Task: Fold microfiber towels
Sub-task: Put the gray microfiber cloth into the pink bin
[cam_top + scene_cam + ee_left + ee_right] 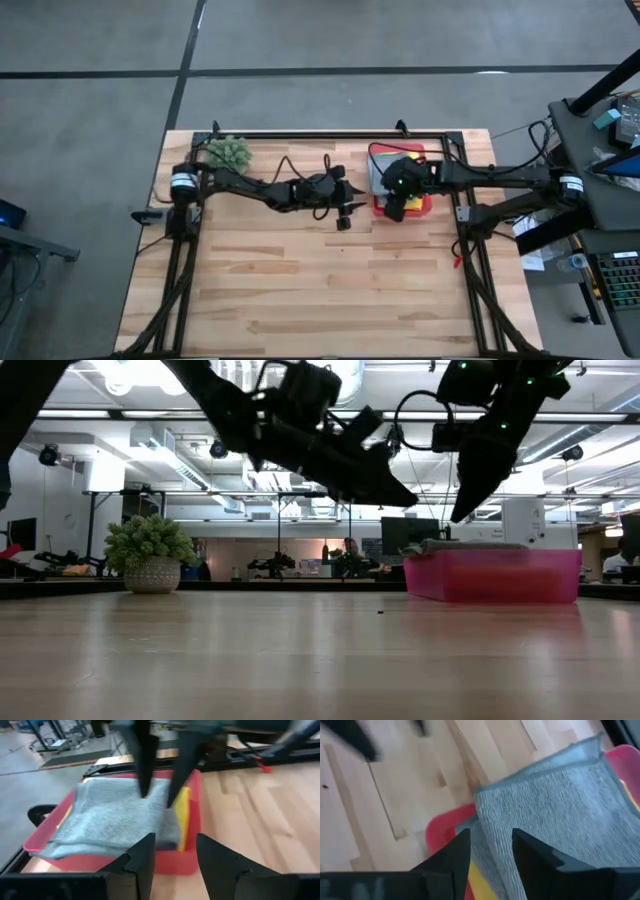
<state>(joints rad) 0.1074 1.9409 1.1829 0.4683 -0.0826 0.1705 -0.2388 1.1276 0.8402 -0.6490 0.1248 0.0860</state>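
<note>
Two end effectors hang over the desk (330, 290), the left end effector (345, 208) and the right end effector (392, 210). One pink tray (192, 862) holds two visible towels: one grey towel (110, 815), one yellow towel (182, 815). One plant (229, 152) stands at the desk's far left corner.

The desk (330, 290) is pale butcher-block wood, laid in strips, smooth with a soft sheen. The grey towel (112, 815) is looped, nubbly microfiber cloth, matt and slightly ribbed, and a yellow towel (183, 815) edge beside it looks just as soft. The tray (495, 577) holding them seems to be pink translucent plastic, smooth-walled. Both the left tool (172, 857) and right tool (490, 857) have dark, matt, hard-looking fingers. The desk's frame (470, 260) looks like black metal.
</note>
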